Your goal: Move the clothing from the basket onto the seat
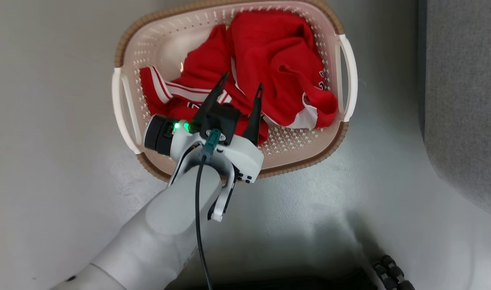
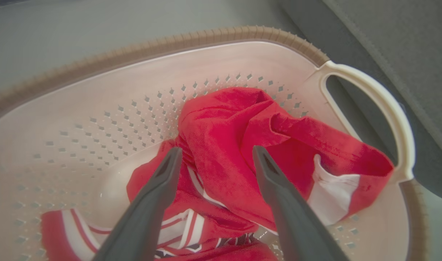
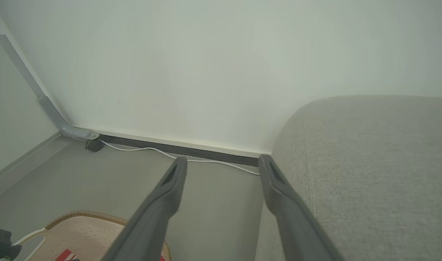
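Observation:
Red clothing (image 1: 269, 60) with white stripes lies bunched inside the cream basket (image 1: 128, 52) on the floor. My left gripper (image 1: 242, 79) hangs open just above the pile, fingers spread over the red fabric, nothing between them. From the left wrist, the open left gripper (image 2: 216, 152) points at a red fold (image 2: 221, 145), with striped trim (image 2: 181, 228) below and the basket's white handle (image 2: 387, 105) at right. My right gripper (image 3: 222, 165) is open in the air, beside the grey seat (image 3: 369, 174). The seat (image 1: 467, 100) runs along the right edge of the head view.
Grey floor (image 1: 48, 121) surrounds the basket. In the right wrist view a pale wall (image 3: 206, 65) with a dark skirting and a white cable (image 3: 159, 151) lies ahead; a grey metal leg (image 3: 43, 101) slants at left. The basket's corner (image 3: 79, 228) shows at bottom left.

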Tool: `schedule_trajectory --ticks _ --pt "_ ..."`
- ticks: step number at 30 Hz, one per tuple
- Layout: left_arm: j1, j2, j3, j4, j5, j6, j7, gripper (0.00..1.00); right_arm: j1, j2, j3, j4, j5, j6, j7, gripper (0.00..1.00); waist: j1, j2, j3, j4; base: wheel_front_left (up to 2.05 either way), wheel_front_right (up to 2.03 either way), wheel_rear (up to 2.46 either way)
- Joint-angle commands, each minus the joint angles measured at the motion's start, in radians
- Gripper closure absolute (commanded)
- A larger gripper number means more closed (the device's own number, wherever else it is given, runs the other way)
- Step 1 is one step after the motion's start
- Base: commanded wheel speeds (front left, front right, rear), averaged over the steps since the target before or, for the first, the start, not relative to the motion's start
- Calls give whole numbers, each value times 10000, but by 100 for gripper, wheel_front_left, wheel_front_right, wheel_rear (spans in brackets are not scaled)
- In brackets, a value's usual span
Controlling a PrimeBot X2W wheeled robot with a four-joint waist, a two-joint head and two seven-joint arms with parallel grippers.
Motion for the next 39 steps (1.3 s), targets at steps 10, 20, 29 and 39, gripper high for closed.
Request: schedule_trajectory --ticks 10,20,29,39 --pt "-1244 45 -965 1128 -2089 -871 -47 0 164 -339 18 -625 -80 42 -99 0 0 0 817 -321 0 0 0" --pt "-1973 45 -2266 2720 -4287 -209 -32 0 -219 -190 558 -780 -142 42 -99 0 0 0 881 -847 0 0 0" --pt "-2463 45 -2932 2323 -5454 48 -44 100 -392 -28 637 -606 -137 42 -99 0 0 0 855 -879 0 0 0" --pt "-1188 45 -1501 1500 -3872 -168 -46 100 -316 113 658 -189 46 42 -99 0 0 0 -538 -638 0 0 0"
